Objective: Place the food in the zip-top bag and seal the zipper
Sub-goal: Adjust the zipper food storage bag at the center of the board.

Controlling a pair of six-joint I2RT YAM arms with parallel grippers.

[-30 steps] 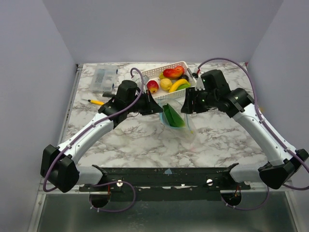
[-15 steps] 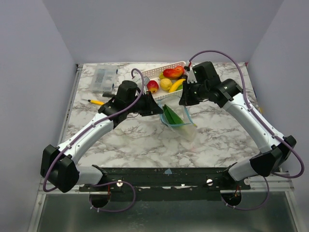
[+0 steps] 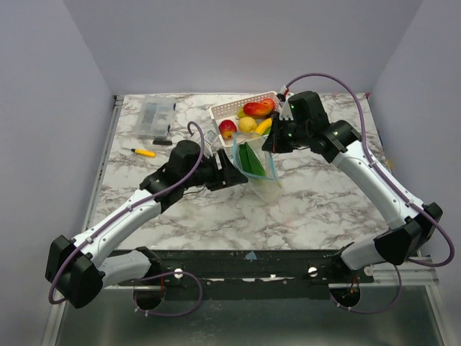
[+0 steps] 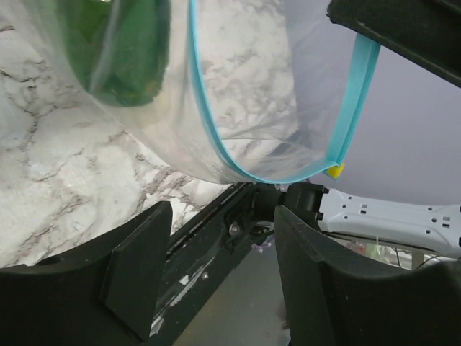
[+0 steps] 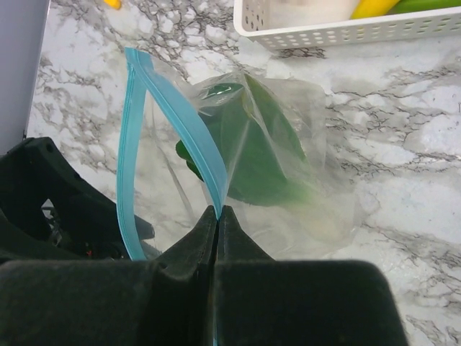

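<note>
The clear zip-top bag [image 3: 262, 180] hangs with its mouth lifted, a green leafy food piece [image 5: 252, 155] inside it. My right gripper [image 5: 217, 210] is shut on the blue-green zipper [image 5: 130, 144] at one side of the mouth. My left gripper [image 4: 223, 274] is open just left of the bag, below it in the left wrist view, with nothing between its fingers [image 4: 137, 267]. The zipper [image 4: 209, 122] curves open above it. More food lies in the white basket [image 3: 232, 109]: a red apple [image 3: 227, 128], a lemon [image 3: 248, 124], a banana [image 3: 263, 127] and a red-orange piece [image 3: 258, 108].
A small clear hard box [image 3: 155, 117] stands at the back left. A yellow-handled tool [image 3: 142, 152] lies on the marble table [image 3: 324, 202] below it. The basket [image 5: 346, 30] sits right behind the bag. Grey walls close in the table on three sides.
My left gripper has opened, let go of the bag's mouth and drawn back toward the near left. My right gripper has shut on the zipper and lifted the mouth.
</note>
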